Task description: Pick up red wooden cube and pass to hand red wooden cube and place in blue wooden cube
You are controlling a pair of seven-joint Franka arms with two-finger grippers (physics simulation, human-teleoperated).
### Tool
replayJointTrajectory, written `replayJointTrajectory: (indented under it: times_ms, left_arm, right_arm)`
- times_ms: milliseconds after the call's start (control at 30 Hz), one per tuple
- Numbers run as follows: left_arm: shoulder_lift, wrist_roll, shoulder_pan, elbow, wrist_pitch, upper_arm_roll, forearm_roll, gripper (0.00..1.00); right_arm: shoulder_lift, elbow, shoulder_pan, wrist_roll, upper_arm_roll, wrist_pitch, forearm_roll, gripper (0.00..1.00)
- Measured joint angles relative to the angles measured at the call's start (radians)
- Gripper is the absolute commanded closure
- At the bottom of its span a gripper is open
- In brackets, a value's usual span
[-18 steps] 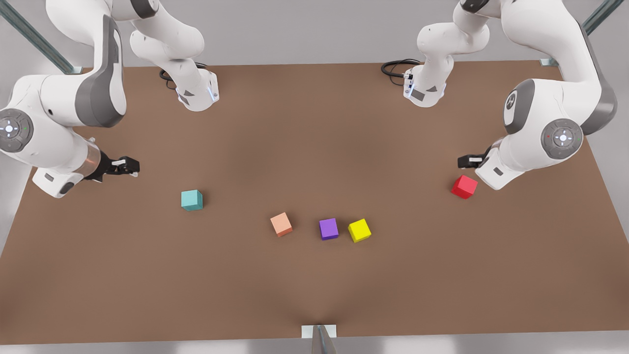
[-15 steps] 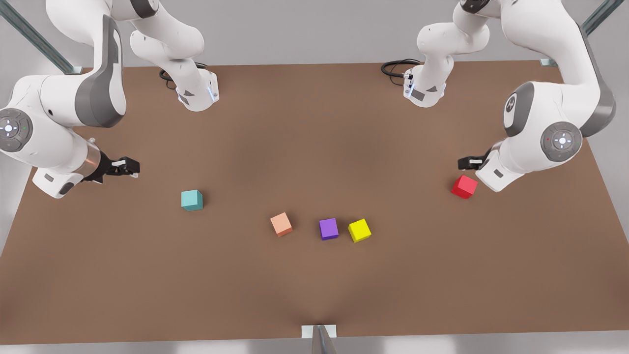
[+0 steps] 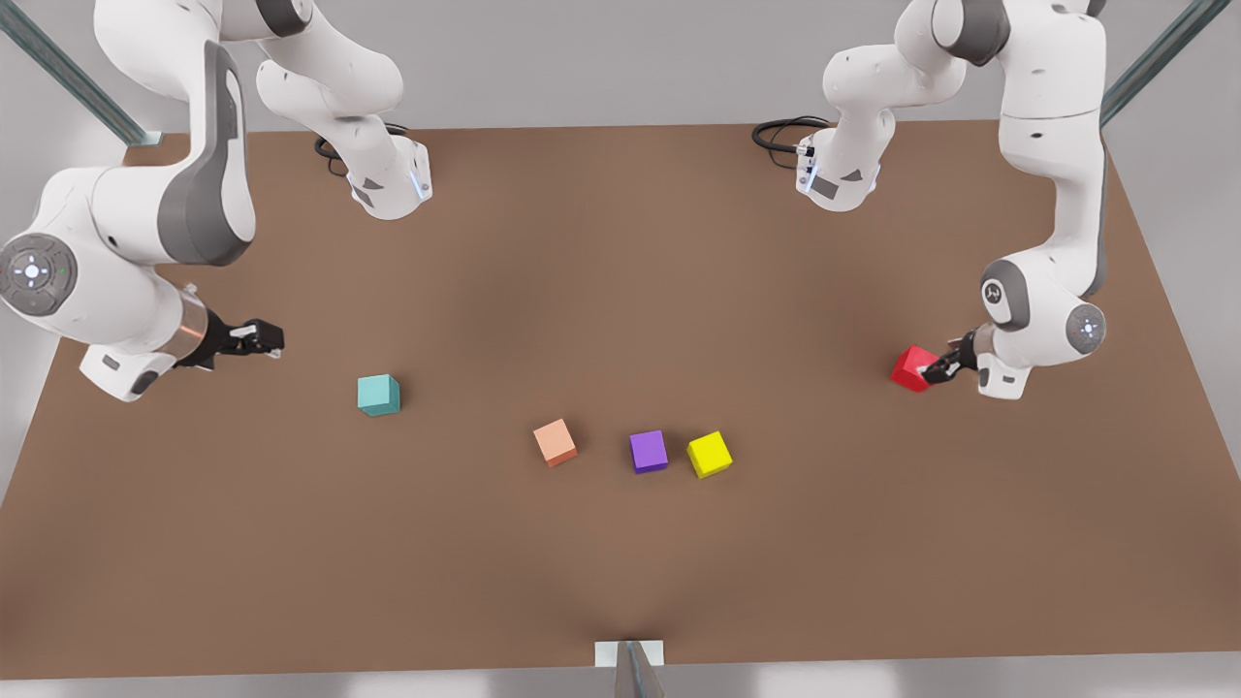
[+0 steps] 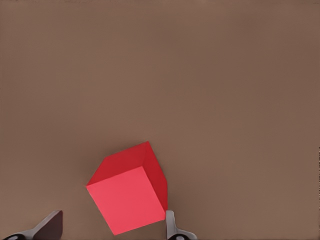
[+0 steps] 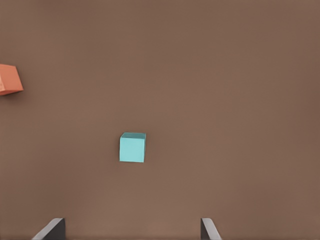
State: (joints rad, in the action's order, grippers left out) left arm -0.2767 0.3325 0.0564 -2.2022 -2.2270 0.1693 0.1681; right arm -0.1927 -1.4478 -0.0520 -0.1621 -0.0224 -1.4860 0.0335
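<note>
Red cube (image 3: 914,367) just ahead of the left gripper (image 3: 938,369), not yet grasped.
Half a second back that gripper hung above and behind the cube; now it has dropped to the counter (image 3: 620,291) on the front view's right, its fingers (image 4: 172,226) open just to the right of the cube. Moving further onto the cube comes next, I'd judge. The teal cube (image 3: 378,394) sits well apart, near the waiting right gripper (image 3: 260,339), which is also open.
</note>
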Motion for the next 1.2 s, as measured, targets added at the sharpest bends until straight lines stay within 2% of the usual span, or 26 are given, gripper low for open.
replayJointTrajectory:
  times_ms: [300, 967, 1000, 1033, 1067, 1133, 1200]
  left_arm:
    - [-0.013, 0.154, -0.007, -0.047, -0.145, 0.016, 0.072, 0.0]
    - [-0.116, 0.322, -0.041, -0.076, -0.213, 0.015, 0.13, 0.0]
    - [-0.119, 0.326, -0.041, -0.076, -0.216, 0.015, 0.133, 0.09]
    - [-0.121, 0.331, -0.042, -0.075, -0.219, 0.015, 0.134, 0.26]
    - [-0.122, 0.338, -0.042, -0.075, -0.221, 0.014, 0.133, 0.35]
    - [-0.122, 0.35, -0.044, -0.073, -0.224, 0.011, 0.131, 0.4]
    - [-0.117, 0.36, -0.042, -0.058, -0.226, -0.009, 0.13, 0.4]
  right_arm:
    - [0.003, -0.013, -0.006, -0.005, 0.0, -0.017, -0.001, 0.0]
    - [0.007, -0.041, -0.006, -0.01, 0.0, -0.032, 0.001, 0.0]
    - [0.007, -0.042, -0.006, -0.011, 0.0, -0.033, 0.001, 0.0]
    - [0.008, -0.044, -0.006, -0.011, 0.0, -0.034, 0.001, 0.0]
    - [0.008, -0.046, -0.006, -0.011, 0.0, -0.035, 0.001, 0.0]
    - [0.008, -0.048, -0.006, -0.011, 0.001, -0.036, 0.001, 0.0]
    - [0.008, -0.048, -0.007, -0.012, 0.0, -0.037, 0.001, 0.0]
